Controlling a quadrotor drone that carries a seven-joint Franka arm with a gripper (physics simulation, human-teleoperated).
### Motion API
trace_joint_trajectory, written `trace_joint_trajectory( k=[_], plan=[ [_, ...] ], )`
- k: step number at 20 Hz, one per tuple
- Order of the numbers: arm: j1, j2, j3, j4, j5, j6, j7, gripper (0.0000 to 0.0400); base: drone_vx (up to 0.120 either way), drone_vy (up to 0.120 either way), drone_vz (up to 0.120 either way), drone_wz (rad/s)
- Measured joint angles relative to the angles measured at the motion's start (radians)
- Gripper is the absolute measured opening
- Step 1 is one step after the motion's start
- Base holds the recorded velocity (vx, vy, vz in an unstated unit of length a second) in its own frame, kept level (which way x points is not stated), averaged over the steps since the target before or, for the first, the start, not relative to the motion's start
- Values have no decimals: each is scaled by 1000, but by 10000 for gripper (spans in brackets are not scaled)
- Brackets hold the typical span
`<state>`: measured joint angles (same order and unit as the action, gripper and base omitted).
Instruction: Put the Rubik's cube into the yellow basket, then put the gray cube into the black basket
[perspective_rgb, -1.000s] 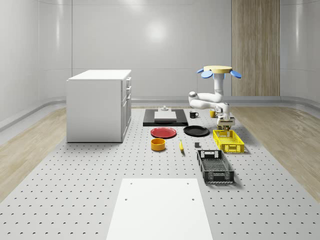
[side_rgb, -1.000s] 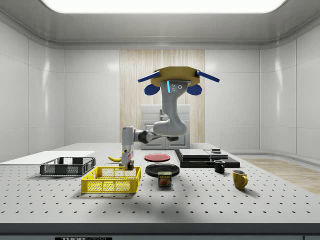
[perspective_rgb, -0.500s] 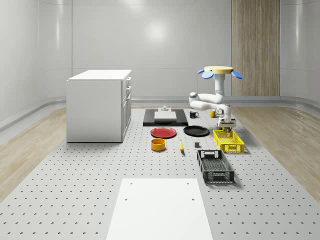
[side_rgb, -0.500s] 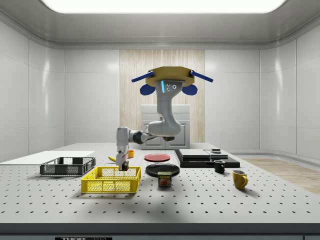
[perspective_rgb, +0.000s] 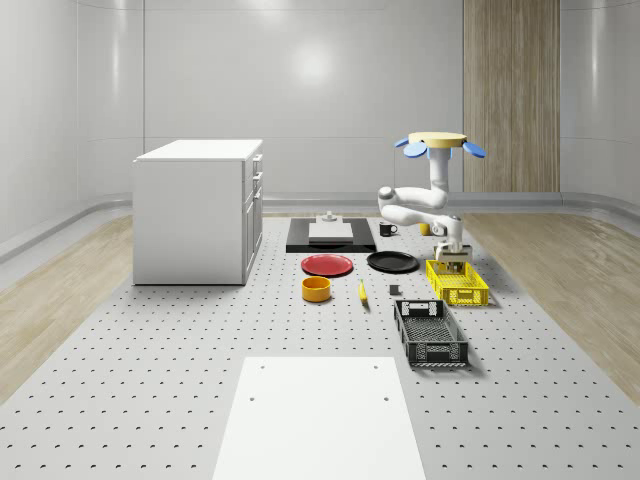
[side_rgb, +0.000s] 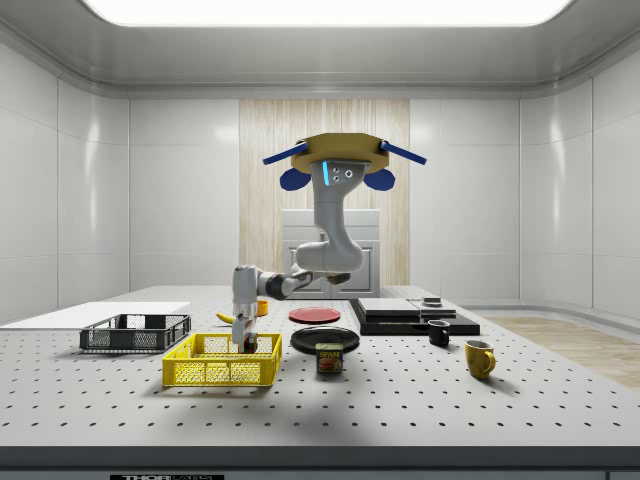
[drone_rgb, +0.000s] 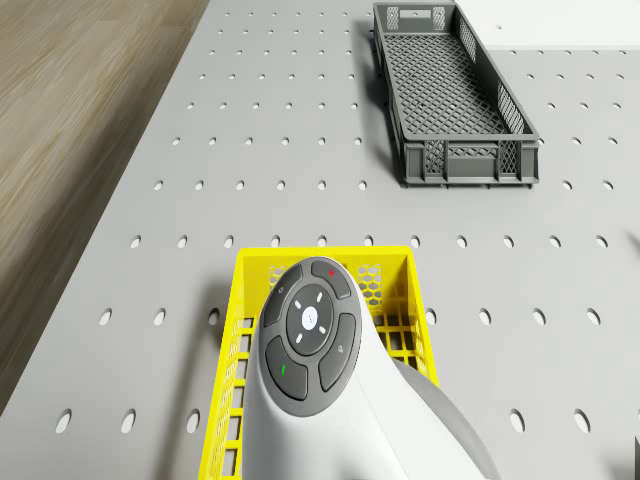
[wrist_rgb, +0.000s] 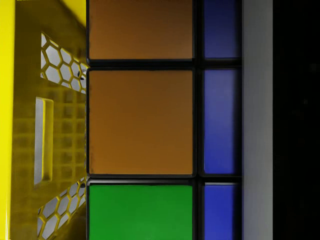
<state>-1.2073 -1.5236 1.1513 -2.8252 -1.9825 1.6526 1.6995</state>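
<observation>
The drone (perspective_rgb: 437, 141) hovers above the table beside the yellow basket (perspective_rgb: 458, 283), with its arm bent down over the basket. In the side view the gripper (side_rgb: 243, 343) reaches down inside the yellow basket (side_rgb: 222, 372), below its rim. The wrist view looks straight at the Rubik's cube (wrist_rgb: 140, 122), with orange, green and blue stickers, held close between the fingers, one grey finger (wrist_rgb: 257, 120) against its side. The yellow basket's wall (wrist_rgb: 30, 125) stands right beside it. A small gray cube (perspective_rgb: 394, 291) lies on the table between the banana and the baskets. The black basket (perspective_rgb: 430, 333) stands nearer the camera.
A black plate (perspective_rgb: 392, 262), a red plate (perspective_rgb: 327, 265), an orange bowl (perspective_rgb: 316, 289) and a banana (perspective_rgb: 362, 292) lie to the whole-scene view's left of the baskets. A Spam can (side_rgb: 329, 358), two mugs and a black tray are nearby. A white cabinet (perspective_rgb: 198, 210) stands further left.
The drone has shifted a little toward the side view's left. The arm has lowered the gripper with the Rubik's cube from above the yellow basket's rim down into it.
</observation>
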Motion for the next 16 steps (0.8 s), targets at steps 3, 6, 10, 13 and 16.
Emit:
trace_joint_trajectory(
  k=[3,6,10,13,16],
  plan=[
    [-8,4,-37,15,-35,13,-3,325,0,0,0,0],
    [-15,10,-71,30,-68,24,-6,325,0,0,0,0],
    [-20,20,-103,46,-101,32,-9,346,0,0,0,0],
    [-18,26,-111,49,-110,30,-8,375,0,0,0,0],
    [-10,29,-93,38,-95,16,-8,388,0,0,27,0]
  ],
)
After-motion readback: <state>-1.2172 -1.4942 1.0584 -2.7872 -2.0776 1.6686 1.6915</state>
